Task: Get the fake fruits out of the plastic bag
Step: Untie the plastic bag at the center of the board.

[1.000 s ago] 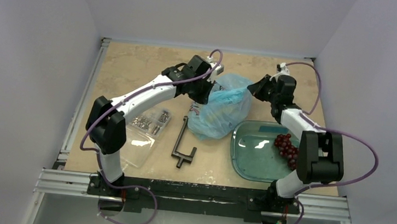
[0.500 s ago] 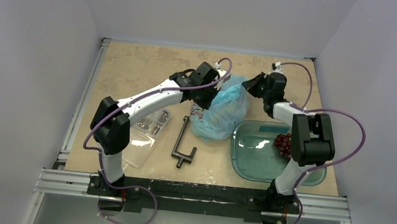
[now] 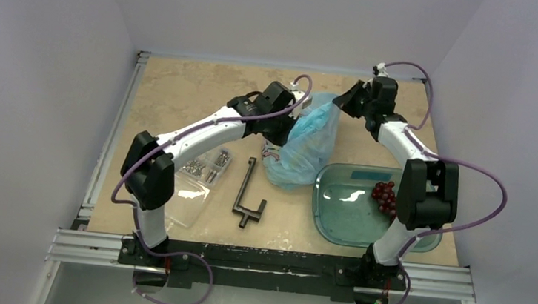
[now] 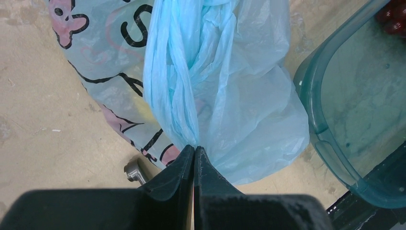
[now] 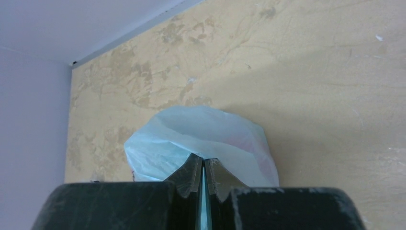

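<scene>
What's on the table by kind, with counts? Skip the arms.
plastic bag: 1
grape bunch: 1
teal tray: 1
clear box of screws: 1
black T-shaped tool: 1
Total: 5
Anything inside the plastic bag can't be counted.

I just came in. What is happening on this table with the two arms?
Both arms are working on the light-blue plastic bag near the middle of the table. The left gripper is shut on a twisted handle of it, and the right gripper is shut on a thin edge at the bag's far right. A dark red grape bunch already lies in the teal tray beside the bag. What else is inside the bag cannot be seen clearly.
</scene>
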Tool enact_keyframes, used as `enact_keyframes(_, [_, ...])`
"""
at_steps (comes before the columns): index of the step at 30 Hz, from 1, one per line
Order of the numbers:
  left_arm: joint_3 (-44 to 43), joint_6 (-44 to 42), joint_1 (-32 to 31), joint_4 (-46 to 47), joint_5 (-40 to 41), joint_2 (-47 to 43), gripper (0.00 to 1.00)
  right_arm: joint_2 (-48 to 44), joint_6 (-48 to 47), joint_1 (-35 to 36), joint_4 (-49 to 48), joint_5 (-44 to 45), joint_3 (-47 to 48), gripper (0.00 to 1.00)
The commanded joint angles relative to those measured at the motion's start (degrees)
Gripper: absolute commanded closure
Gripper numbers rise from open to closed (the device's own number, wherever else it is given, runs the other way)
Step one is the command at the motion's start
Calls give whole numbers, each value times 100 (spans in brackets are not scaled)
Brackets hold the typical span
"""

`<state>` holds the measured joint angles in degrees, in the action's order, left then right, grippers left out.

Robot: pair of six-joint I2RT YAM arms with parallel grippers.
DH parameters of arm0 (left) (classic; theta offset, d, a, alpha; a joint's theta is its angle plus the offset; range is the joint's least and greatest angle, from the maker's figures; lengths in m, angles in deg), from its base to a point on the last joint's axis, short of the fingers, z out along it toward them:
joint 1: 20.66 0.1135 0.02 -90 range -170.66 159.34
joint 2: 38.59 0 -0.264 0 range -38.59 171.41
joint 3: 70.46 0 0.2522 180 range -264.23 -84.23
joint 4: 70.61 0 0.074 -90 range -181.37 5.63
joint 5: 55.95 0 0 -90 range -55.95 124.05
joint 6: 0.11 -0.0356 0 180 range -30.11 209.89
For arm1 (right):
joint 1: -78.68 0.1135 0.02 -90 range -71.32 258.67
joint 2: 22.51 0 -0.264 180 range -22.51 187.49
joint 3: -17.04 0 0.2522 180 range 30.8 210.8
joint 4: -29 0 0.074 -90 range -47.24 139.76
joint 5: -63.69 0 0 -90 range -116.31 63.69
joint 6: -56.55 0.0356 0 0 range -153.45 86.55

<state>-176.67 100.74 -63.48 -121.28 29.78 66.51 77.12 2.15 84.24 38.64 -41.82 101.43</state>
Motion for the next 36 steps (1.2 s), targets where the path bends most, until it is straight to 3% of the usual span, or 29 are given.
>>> enact_keyframes(1, [-26,-93,108,54,-72,-245,100,-343,-273,-18,278,675,-67,100])
enact_keyframes(9, [-48,199,427,289,-817,-299,100,-1050,-347,-162,403,1733,-465,100])
enact_keyframes(15, [-103,318,441,333,-1155,42,100,-1034,-668,-186,916,1621,-583,100])
enact_keyframes(17, [-180,314,434,198,-1156,176,100,-1275,-939,-154,1082,1573,-657,82])
enact_keyframes(19, [-233,331,433,167,-1225,208,100,-1460,-1282,-40,1765,1620,-478,73])
enact_keyframes(22, [-215,445,432,280,-1430,191,100,-2093,-1480,324,1755,1685,-806,62])
enact_keyframes(27, [-327,549,433,272,-1564,270,100,-2773,-473,493,1962,1354,-1222,59])
enact_keyframes(30, [-327,586,433,257,-1541,323,100,-3004,352,618,1526,946,-1570,59])
enact_keyframes(36, [-326,679,416,263,-1645,366,100,-2621,1721,960,947,654,-1647,57])
